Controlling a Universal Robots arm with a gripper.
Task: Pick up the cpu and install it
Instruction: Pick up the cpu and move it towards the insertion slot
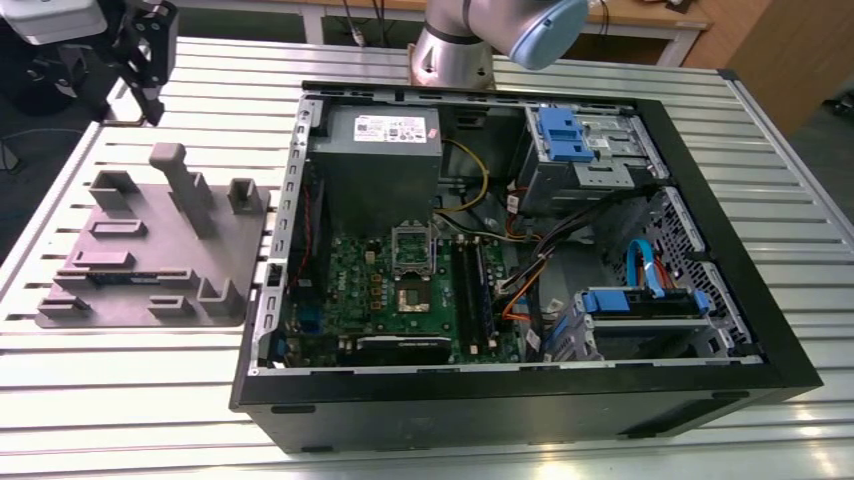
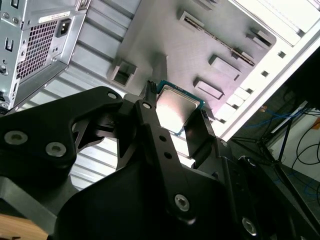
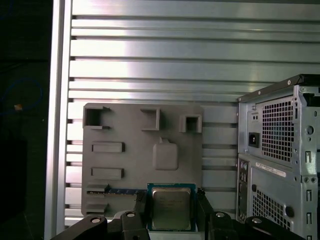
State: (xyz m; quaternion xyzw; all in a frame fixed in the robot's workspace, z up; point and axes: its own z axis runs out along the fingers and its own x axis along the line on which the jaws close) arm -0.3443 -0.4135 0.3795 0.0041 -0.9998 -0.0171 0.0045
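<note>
In the second wrist view the fingers (image 2: pixel 155 130) hide two sides of the cpu (image 2: pixel 177 107). In the first wrist view the computer case (image 3: pixel 280 165) is cut off at the picture's edge. In the exterior view the arm (image 1: pixel 454 50) runs off the top edge.

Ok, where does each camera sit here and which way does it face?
Exterior view: above the table, looking down into the open computer case and fixture plate; the arm shows.
First wrist view: on the wrist, facing the plate; gripper shows.
Second wrist view: on the wrist, behind the fingers, facing the plate.
Both wrist views share the gripped cpu.
</note>
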